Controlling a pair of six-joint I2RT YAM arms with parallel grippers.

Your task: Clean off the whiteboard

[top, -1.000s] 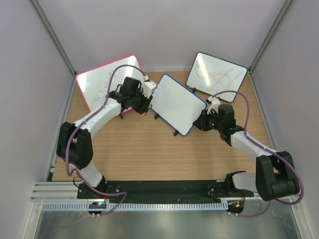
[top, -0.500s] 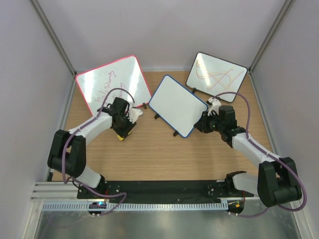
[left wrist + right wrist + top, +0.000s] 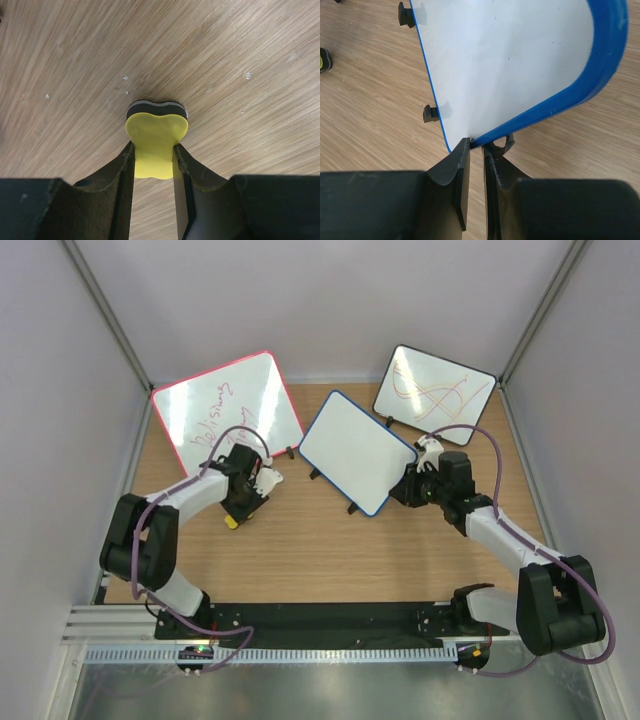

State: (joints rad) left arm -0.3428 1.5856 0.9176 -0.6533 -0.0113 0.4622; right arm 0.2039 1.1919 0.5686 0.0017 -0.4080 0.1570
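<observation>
While the right gripper (image 3: pixel 476 150) clamped its frame, the blue-framed rectangular whiteboard (image 3: pixel 357 451) stood at the centre of the wooden tabletop (image 3: pixel 330 550). Toward that tabletop's left side, the left gripper (image 3: pixel 154 150) pinched a yellow block eraser (image 3: pixel 156 132).

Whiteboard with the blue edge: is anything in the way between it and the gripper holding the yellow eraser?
Nothing visible: only bare table lies between the left gripper, holding the eraser, and the whiteboard.

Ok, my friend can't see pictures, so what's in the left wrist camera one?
The left pincer grips a yellow eraser between its two black fingers. The eraser's dark felt side faces a wooden table and seems to touch it.
</observation>
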